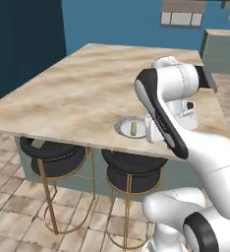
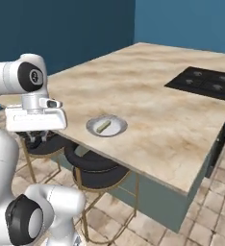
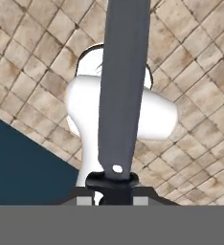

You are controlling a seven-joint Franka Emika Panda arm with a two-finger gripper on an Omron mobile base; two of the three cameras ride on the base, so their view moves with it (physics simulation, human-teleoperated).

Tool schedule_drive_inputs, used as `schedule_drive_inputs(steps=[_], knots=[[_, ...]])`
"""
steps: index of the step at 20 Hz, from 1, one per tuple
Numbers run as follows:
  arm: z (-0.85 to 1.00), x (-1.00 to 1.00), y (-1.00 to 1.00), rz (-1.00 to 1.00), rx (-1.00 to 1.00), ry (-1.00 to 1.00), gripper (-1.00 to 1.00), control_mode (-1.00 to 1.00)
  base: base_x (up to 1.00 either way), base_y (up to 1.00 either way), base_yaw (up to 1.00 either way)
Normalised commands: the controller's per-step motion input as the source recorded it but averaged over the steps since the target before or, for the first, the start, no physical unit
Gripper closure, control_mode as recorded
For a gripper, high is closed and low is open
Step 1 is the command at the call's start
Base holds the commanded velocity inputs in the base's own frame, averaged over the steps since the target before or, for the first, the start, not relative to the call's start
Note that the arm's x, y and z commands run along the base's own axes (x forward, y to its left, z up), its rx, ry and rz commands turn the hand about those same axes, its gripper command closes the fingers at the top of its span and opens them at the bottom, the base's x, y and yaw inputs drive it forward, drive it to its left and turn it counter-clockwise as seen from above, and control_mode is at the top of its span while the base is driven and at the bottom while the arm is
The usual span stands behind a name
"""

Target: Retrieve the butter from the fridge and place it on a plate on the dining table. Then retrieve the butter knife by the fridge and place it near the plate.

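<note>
Olive-yellow butter (image 2: 103, 126) lies on the plate (image 2: 115, 130) near the marble dining table's (image 2: 148, 91) front edge; the gripper (image 3: 113, 184) is clamped on the dark butter knife (image 3: 122, 86)

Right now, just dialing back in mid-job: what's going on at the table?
The butter already lies on the plate, which sits near the front edge of the dining table. The arm is beside the table with its pincer shut on the butter knife, the blade pointing away from the hand over the tiled floor. The knife has not yet been set down near the plate.
</note>
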Motion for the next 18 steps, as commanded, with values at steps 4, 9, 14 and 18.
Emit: schedule_drive_inputs(steps=[4,9,14,18], knots=[[0.0,0.0,0.0,0.0,0.0,0.0,1.0,1.0,0.35,0.96,-0.62],[0.0,0.0,0.0,0.0,0.0,0.0,1.0,1.0,0.35,0.69,-0.5],[0.0,0.0,0.0,0.0,0.0,0.0,1.0,1.0,0.29,0.17,-0.45],[0.0,0.0,0.0,0.0,0.0,0.0,1.0,1.0,0.35,0.03,-0.4]])
